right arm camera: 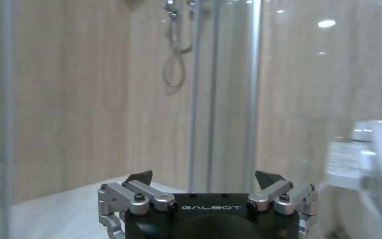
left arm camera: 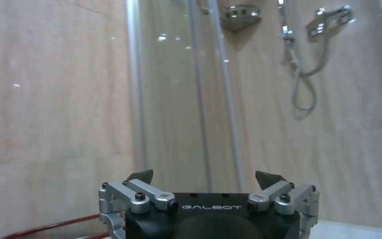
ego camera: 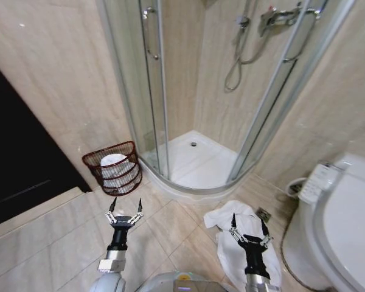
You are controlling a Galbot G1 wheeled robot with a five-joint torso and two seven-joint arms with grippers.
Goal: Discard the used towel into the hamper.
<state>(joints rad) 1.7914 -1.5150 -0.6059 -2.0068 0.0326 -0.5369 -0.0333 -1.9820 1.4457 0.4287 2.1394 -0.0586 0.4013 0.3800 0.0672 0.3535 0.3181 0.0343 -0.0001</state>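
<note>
Hamper point(ego camera: 114, 168) stands on the floor against the wall, just left of the shower enclosure point(ego camera: 198, 176). White towel point(ego camera: 243, 240) lies crumpled on the floor right of the hamper. Left pincer point(ego camera: 124, 205) near the hamper, wide, empty. Right pincer point(ego camera: 249, 223) over the towel, wide, empty.

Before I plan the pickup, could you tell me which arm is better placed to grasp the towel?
Probably the right: the right gripper hangs over the towel, jaws open. The left gripper is nearer the hamper.
</note>
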